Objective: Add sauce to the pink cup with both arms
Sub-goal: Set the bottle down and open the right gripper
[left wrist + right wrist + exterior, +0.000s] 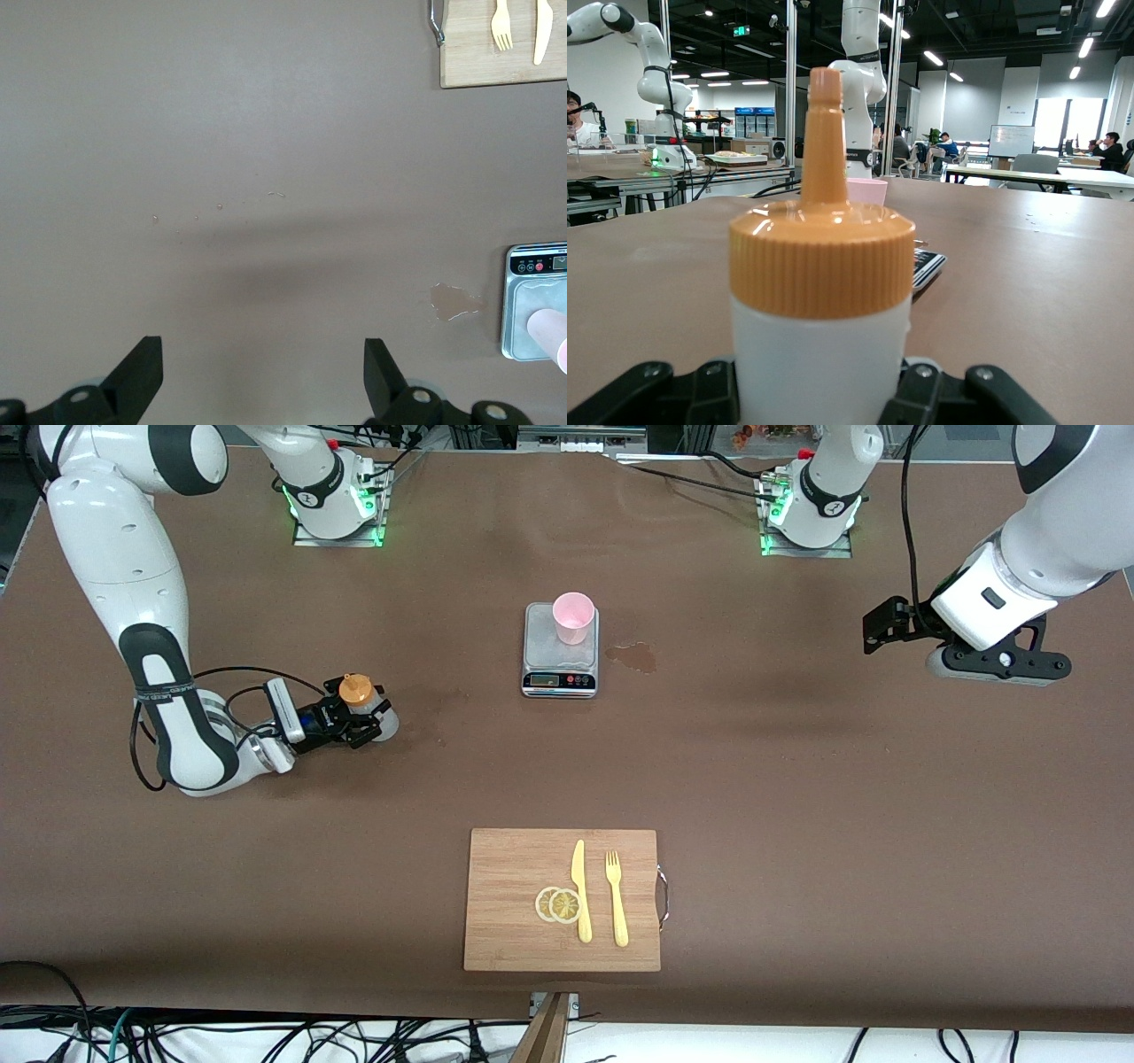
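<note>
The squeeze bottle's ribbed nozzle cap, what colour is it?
Orange, topping the small translucent whitish squeeze bottle; the ribbed nozzle cap shows best in the right wrist view.

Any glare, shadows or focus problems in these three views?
Front view: even light, soft arm shadows on the table, green base LEDs bright. Left wrist view: broad blurred shadow band across the table, left gripper open above it, scale cut by the frame edge. Right wrist view: sauce bottle fills the frame between the right gripper fingers, hiding most of the pink cup; ceiling lights glare.
</note>
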{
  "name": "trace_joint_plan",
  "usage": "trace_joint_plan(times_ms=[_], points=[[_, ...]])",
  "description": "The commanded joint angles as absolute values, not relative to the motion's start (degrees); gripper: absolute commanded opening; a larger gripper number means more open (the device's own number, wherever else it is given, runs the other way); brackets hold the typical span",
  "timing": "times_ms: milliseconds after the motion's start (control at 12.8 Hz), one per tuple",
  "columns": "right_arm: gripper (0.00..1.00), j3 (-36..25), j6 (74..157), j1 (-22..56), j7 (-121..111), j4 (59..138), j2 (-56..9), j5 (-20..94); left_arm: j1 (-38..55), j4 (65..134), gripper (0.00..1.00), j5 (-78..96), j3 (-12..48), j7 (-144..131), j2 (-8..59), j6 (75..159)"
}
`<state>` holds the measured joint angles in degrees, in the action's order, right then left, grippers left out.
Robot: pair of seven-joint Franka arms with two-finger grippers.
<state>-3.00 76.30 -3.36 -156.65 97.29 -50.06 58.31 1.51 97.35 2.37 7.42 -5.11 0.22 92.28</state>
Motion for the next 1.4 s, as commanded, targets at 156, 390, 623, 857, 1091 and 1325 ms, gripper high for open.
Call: trace_joint_plan(times_ms=[156,390,623,857,1091,1325], points=[[1.0,-3.6,75.06,-6.41,-159.87,95.45,-50.89,58.36,1.41,96.5,1.0,1.93,7.38,-4.13,0.44,91.41],[1.0,-7.63,75.15,-6.77,-159.79,93.0,-47.56,54.33,1.41,96.5,1.0,1.93,7.38,-4.13,0.44,91.41],[1.0,-10.19,77.68,-6.68,-157.6,92.99,-40.02,46.79,1.41,96.5,1.0,1.85,7.38,-4.13,0.44,91.41],[1.0,-10.9,84.35,-5.89,-147.53,93.77,-31.24,38.26,1.41,96.5,1.0,1.93,7.38,-4.22,0.44,91.41],[1.0,-10.64,91.13,-3.7,-134.25,96.85,-22.78,30.17,1.41,96.5,1.0,1.85,7.38,-4.22,0.44,91.41],[1.0,-10.63,94.21,-2.11,-121.69,99.31,-15.84,22.44,1.41,96.5,1.0,1.85,7.38,-4.04,0.44,91.41]])
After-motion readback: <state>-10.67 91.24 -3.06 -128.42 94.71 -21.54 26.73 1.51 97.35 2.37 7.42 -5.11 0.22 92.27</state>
